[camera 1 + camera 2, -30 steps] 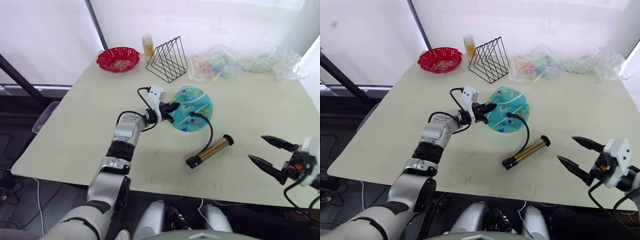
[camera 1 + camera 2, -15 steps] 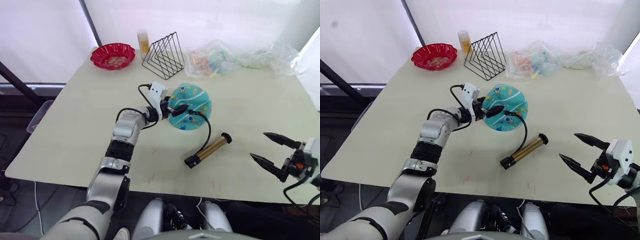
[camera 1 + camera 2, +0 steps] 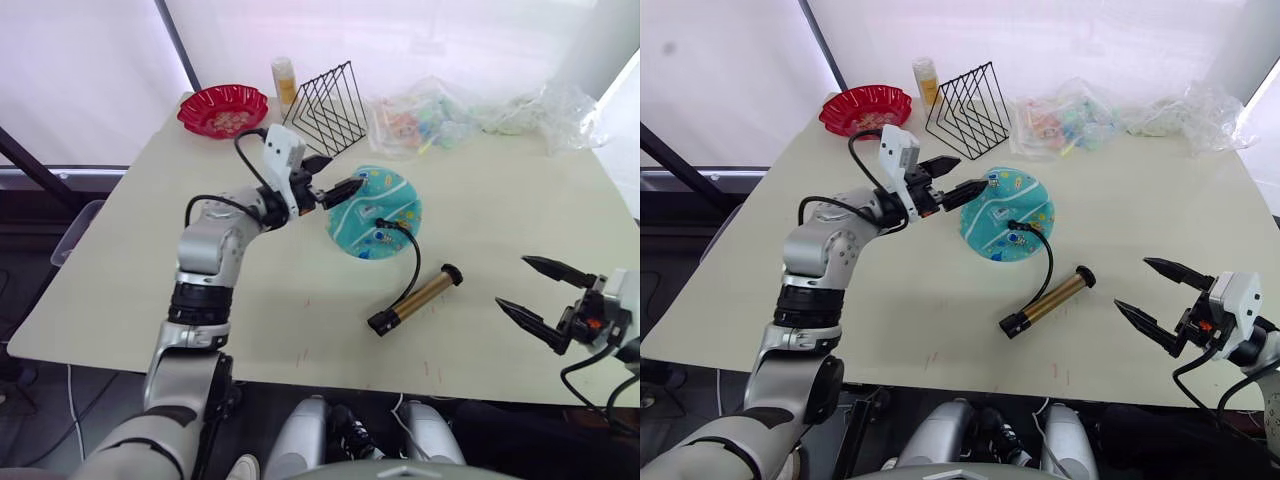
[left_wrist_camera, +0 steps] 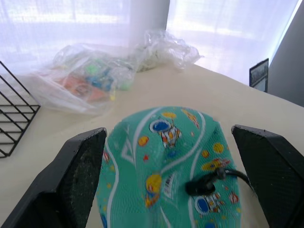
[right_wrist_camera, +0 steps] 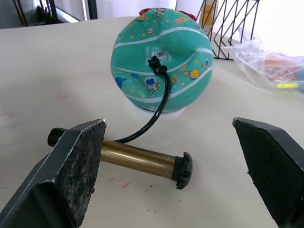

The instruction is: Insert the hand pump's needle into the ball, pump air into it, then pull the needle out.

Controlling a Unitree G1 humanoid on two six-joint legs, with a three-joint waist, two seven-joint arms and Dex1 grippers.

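Needle step looks done: hose end sits plugged into the flat ball (image 3: 374,211) mid-table, hand pump (image 3: 415,299) lying just beside it; left gripper (image 3: 329,178) spread, empty above the ball's edge, right gripper (image 3: 533,292) spread well apart; next, grasp pump and handle.

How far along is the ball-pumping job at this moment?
Done: the hose end sits plugged into the ball, so the needle looks inserted. In hand: nothing. The left tool is open above the ball's edge, and the right tool is open and apart from the hand pump, which lies on the table. Left: pumping, then pulling the needle out.
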